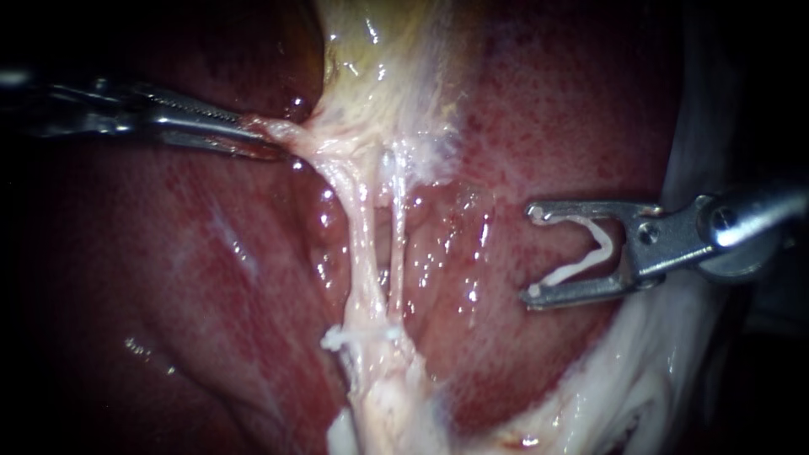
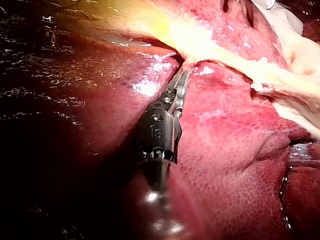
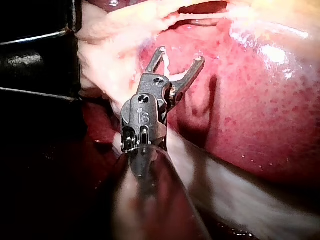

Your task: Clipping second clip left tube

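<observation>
1. Our right instrument comes in from the right. Its claw stands wide apart yet holds an open clip, a white V whose legs touch both halves and whose mouth faces the tubes.
2. The claw hangs over the liver, touching no tube.
3. The right tube, the thinner strand, is the nearer one to that claw. Just beyond it runs the left tube, well apart from the claw.
4. The left tube is a pale, cream-pink, glistening strand. It is stretched taut from the pale tissue under the yellowish gallbladder down to a thicker whitish stalk.
5. At the lower end, where the two tubes come together, a closed clip lies crosswise, small and white. We cannot tell whether it grips one tube or both.
6. Our left instrument comes in from the left, and its claw is clamped on the pale tissue at the top of the left tube.
</observation>
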Controlling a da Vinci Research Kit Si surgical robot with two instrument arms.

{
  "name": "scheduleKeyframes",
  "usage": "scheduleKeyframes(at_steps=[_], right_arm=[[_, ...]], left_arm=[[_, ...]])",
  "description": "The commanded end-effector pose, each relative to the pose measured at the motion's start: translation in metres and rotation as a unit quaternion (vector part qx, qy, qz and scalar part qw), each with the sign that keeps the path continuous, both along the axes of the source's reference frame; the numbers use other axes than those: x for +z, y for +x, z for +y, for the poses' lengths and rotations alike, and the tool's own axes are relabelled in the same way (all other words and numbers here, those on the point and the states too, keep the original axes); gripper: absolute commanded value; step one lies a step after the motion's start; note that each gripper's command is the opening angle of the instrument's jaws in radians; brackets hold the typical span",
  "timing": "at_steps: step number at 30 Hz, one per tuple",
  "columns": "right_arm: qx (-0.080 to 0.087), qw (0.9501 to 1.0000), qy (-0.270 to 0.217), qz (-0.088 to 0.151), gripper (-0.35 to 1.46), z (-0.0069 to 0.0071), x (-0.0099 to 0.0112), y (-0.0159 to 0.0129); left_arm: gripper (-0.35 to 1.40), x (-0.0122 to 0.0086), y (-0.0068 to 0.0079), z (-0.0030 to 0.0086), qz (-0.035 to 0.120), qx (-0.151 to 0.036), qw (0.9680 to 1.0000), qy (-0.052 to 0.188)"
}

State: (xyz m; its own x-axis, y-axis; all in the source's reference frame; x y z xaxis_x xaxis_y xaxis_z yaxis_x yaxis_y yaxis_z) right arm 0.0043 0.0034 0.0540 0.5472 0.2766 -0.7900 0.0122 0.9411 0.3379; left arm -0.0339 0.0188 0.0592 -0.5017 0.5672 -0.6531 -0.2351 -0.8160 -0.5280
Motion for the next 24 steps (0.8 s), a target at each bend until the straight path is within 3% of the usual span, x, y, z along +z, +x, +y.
scheduleKeyframes(at_steps=[1,5,10,14,16,17,19,24], right_arm=[[0.0,1.0,0.0,0.0,0.5,0.0,0.0,0.0],[-0.001,1.0,0.001,0.001,0.5,0.0,0.0,0.0],[-0.004,1.0,0.003,0.003,0.5,0.0,0.0,0.0001],[-0.012,0.9998,0.009,0.011,0.49,-0.0001,-0.0002,0.0005],[-0.028,0.9991,0.021,0.023,0.49,-0.0002,-0.0004,0.0014],[-0.04,0.998,0.037,0.032,0.49,-0.0002,-0.0004,0.0019],[-0.043,0.9954,0.074,0.041,0.49,-0.0002,-0.0005,0.0034],[-0.017,0.9834,0.17,0.062,0.49,-0.0007,-0.0004,0.008]], left_arm=[[-0.35,-0.0003,0.0002,0.0001,-0.001,0.0,1.0,0.001],[-0.35,-0.0023,0.0014,0.0014,-0.003,0.004,1.0,0.007],[-0.35,-0.0059,0.0033,0.0031,-0.008,-0.015,0.9998,0.001],[-0.35,-0.0073,0.0041,0.0034,-0.011,-0.019,0.9997,-0.004],[-0.35,-0.0074,0.004,0.0033,-0.011,-0.02,0.9997,-0.004],[-0.35,-0.0074,0.004,0.0033,-0.01,-0.02,0.9997,-0.004],[-0.35,-0.0073,0.0039,0.0032,-0.01,-0.02,0.9997,-0.004],[-0.35,-0.0072,0.0037,0.0032,-0.01,-0.021,0.9997,-0.005]])
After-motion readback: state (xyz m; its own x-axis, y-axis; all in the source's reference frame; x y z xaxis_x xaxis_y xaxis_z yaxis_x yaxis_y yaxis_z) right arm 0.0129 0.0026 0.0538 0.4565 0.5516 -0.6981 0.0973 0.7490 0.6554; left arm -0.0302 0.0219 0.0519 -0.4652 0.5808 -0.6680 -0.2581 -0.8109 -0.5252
